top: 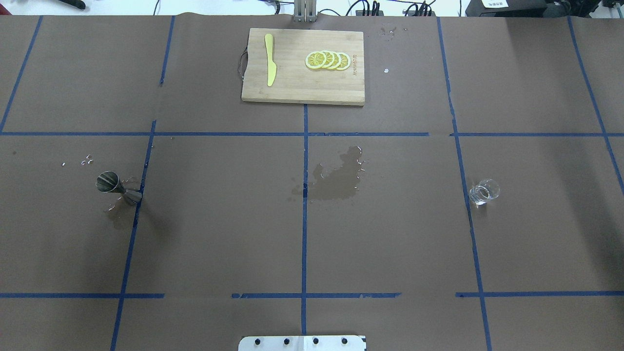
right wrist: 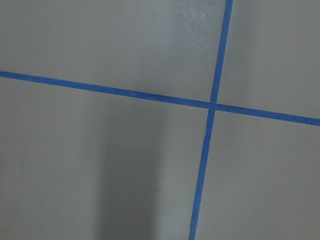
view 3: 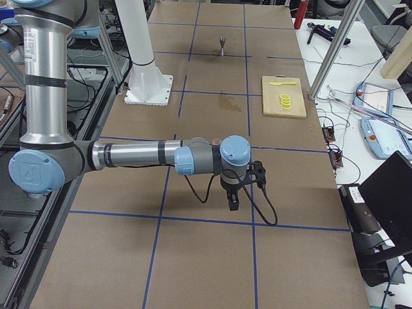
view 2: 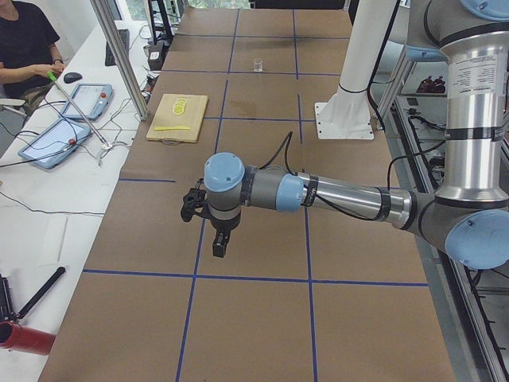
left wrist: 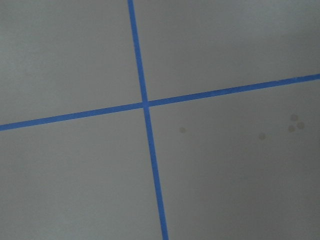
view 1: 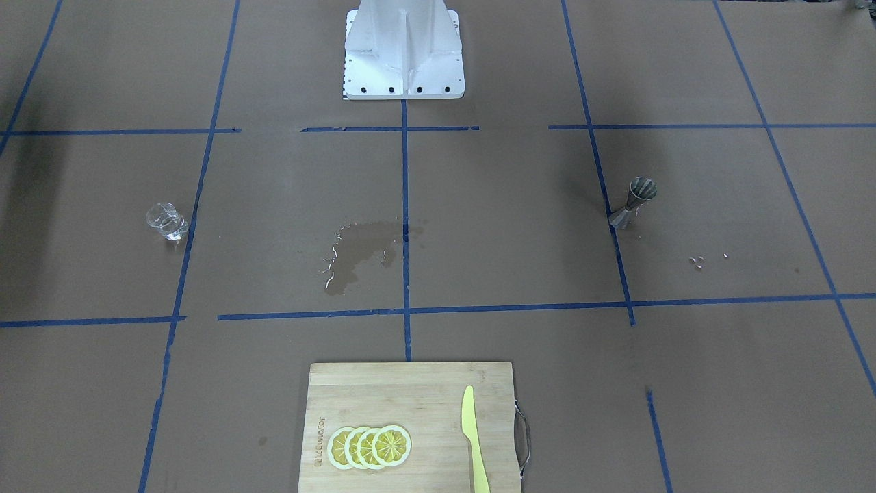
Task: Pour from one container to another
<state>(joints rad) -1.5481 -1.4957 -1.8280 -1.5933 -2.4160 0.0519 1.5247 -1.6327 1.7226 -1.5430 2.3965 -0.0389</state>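
Observation:
The clear glass cup stands on the brown paper at the table's right side, also seen as the cup and far off as the cup. At the left side stands the grey metal jigger, upright, shown too as the jigger and the jigger. My left gripper hangs over the table's left end, far from the jigger. My right gripper hangs over the right end, far from the cup. Neither shows in the overhead, front or wrist views, so I cannot tell their states.
A wet patch darkens the paper at mid-table. A wooden cutting board with lemon slices and a yellow knife lies at the far edge. The white robot base stands at the near edge. An operator sits beside the table.

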